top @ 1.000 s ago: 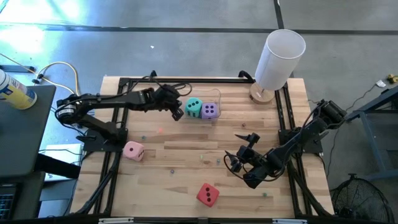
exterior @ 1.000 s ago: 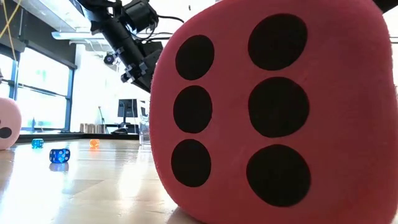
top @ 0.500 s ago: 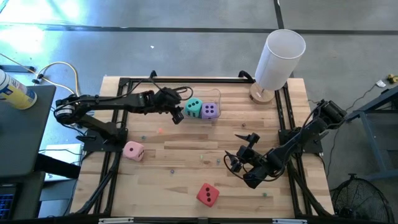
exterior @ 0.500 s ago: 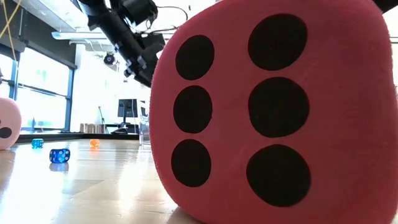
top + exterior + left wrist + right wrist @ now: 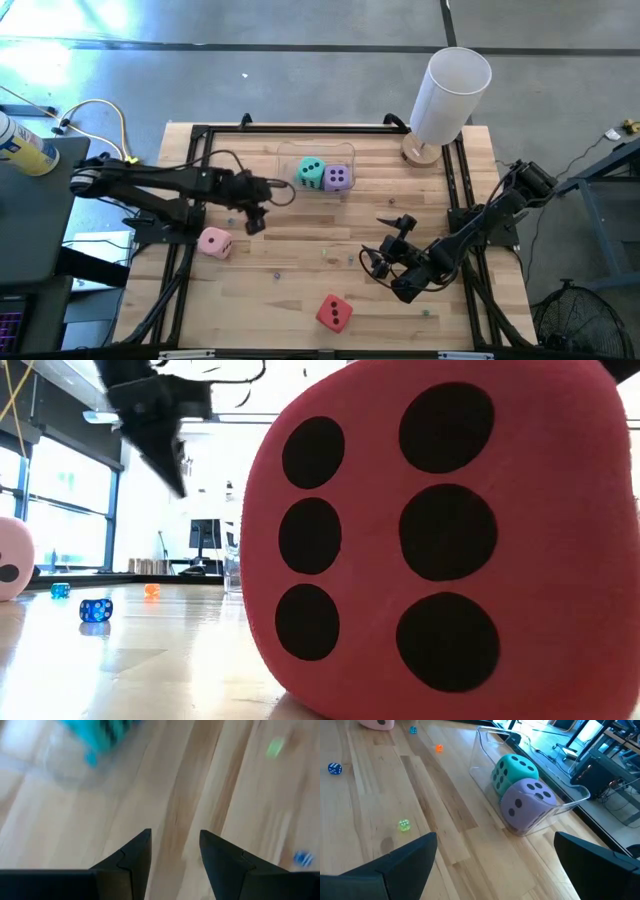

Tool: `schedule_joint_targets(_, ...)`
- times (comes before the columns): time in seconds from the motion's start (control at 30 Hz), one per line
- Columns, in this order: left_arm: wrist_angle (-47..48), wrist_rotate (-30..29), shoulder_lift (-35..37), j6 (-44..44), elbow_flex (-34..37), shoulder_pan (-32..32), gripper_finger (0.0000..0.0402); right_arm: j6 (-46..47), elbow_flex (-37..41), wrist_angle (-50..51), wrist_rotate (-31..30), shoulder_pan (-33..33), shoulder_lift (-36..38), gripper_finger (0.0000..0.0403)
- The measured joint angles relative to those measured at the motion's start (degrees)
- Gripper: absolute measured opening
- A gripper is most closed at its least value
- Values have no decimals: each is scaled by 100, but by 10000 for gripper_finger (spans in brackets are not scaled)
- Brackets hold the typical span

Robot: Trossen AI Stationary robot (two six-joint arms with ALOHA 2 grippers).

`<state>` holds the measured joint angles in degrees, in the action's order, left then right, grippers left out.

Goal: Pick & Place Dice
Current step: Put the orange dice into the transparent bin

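Observation:
A teal die (image 5: 311, 173) and a purple die (image 5: 337, 178) sit side by side in a clear container (image 5: 349, 152) at the table's far middle; the right wrist view shows the teal die (image 5: 512, 770), the purple die (image 5: 527, 802) and the container's wall (image 5: 482, 750). A pink die (image 5: 214, 241) rests on the wood at the left. A red die (image 5: 334, 313) rests near the front edge and fills the low view (image 5: 440, 540). My left gripper (image 5: 255, 220) hovers open between the container and the pink die, with only bare wood between its fingers (image 5: 174, 837). My right gripper (image 5: 385, 262) stands wide open at the right (image 5: 495, 845).
A tall white cylinder (image 5: 450, 95) stands at the far right corner. Small loose dice lie on the wood: blue (image 5: 96, 609), orange (image 5: 151, 590), green (image 5: 404, 825). A black frame (image 5: 300, 128) borders the table. Bare wood lies between the pink and red dice.
My left gripper has drawn back from the clear container toward the table's near-left, toward the pink die, staying above the wood. The teal and purple dice stay in the container.

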<state>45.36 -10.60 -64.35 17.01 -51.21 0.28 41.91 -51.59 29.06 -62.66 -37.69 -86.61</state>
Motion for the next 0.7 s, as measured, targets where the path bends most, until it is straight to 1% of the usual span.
schedule_joint_targets(0.07,343,-43,-59,29,1,-62,159,-10,0,0,-43,1,0,394)
schedule_joint_targets(0.2,666,-49,-270,173,6,-54,158,-14,0,-16,-68,80,0,394)
schedule_joint_targets(0.33,651,-48,-573,938,6,133,158,-16,0,-59,46,173,0,394)
schedule_joint_targets(0.4,667,-28,-735,1137,6,291,158,-17,0,-60,166,219,0,394)
schedule_joint_targets(0.6,671,753,-1256,1158,6,844,158,-18,0,-62,175,225,0,394)
schedule_joint_targets(0.7,671,748,-1502,1050,6,1058,158,-18,0,-62,175,225,0,394)
